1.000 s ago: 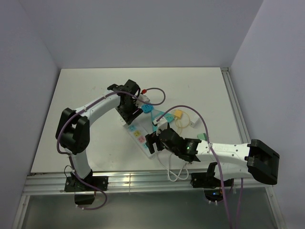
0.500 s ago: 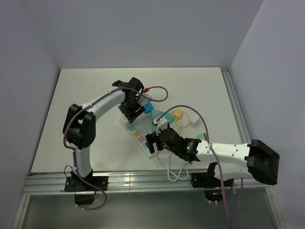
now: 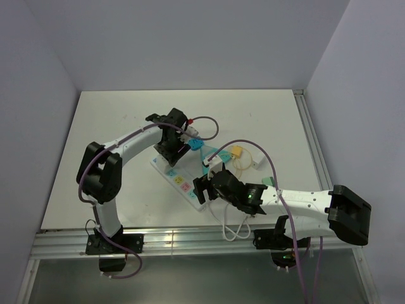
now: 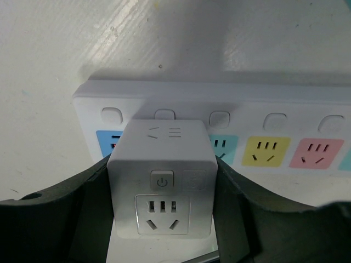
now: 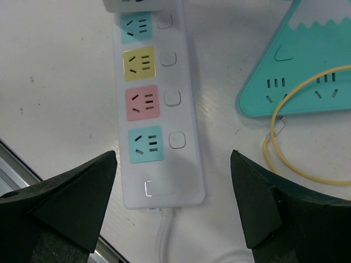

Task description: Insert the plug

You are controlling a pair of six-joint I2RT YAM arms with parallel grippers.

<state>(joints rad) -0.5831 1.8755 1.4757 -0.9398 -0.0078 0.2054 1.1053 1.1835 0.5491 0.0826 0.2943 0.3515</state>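
My left gripper (image 4: 162, 183) is shut on a white cube plug adapter (image 4: 162, 164), one finger on each side of it. The cube is over the white power strip (image 4: 274, 104), covering the socket between the blue and teal ones. I cannot tell whether it is fully seated. In the top view my left gripper (image 3: 172, 149) is at the strip's far end (image 3: 158, 166). My right gripper (image 5: 173, 161) is open and empty, its jaws standing either side of the strip's near end (image 5: 186, 118), above it. It also shows in the top view (image 3: 205, 185).
A teal triangular adapter (image 5: 307, 71) lies right of the strip, with a yellow cable (image 5: 269, 148) looped over it. The strip's white cord (image 5: 164, 235) runs toward the table's near edge (image 3: 190, 237). A yellow piece (image 3: 237, 151) and a white cable lie further right.
My left arm swung right and back with the cube. The strip's far end has shifted slightly left. My right arm has not moved.
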